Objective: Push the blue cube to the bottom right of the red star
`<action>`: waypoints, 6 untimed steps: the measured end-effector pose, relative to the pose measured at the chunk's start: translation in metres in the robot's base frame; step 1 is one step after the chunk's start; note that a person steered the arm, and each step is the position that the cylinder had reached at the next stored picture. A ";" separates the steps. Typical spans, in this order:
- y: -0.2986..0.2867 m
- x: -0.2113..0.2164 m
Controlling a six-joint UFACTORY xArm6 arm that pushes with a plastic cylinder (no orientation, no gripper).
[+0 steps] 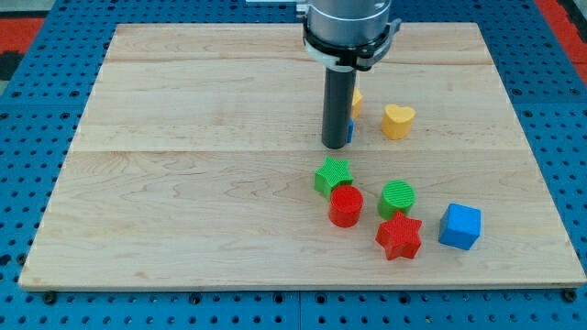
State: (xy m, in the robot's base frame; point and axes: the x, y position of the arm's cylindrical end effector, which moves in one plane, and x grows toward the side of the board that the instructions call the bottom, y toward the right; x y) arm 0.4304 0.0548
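Note:
The blue cube (459, 226) sits near the board's bottom right. The red star (399, 236) lies just to its left, a small gap between them. My tip (334, 145) stands on the board well up and to the view's left of both, above the green star (332, 175). The rod hides most of a small blue block (349, 131) and part of a yellow block (356, 100) behind it.
A red cylinder (346, 205) sits below the green star. A green cylinder (397, 198) sits just above the red star. A yellow heart (398, 120) lies to the right of the rod. The wooden board (183, 183) rests on a blue pegboard.

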 end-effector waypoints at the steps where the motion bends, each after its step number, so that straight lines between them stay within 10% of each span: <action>1: 0.037 0.034; 3: 0.191 0.147; 6: 0.205 0.186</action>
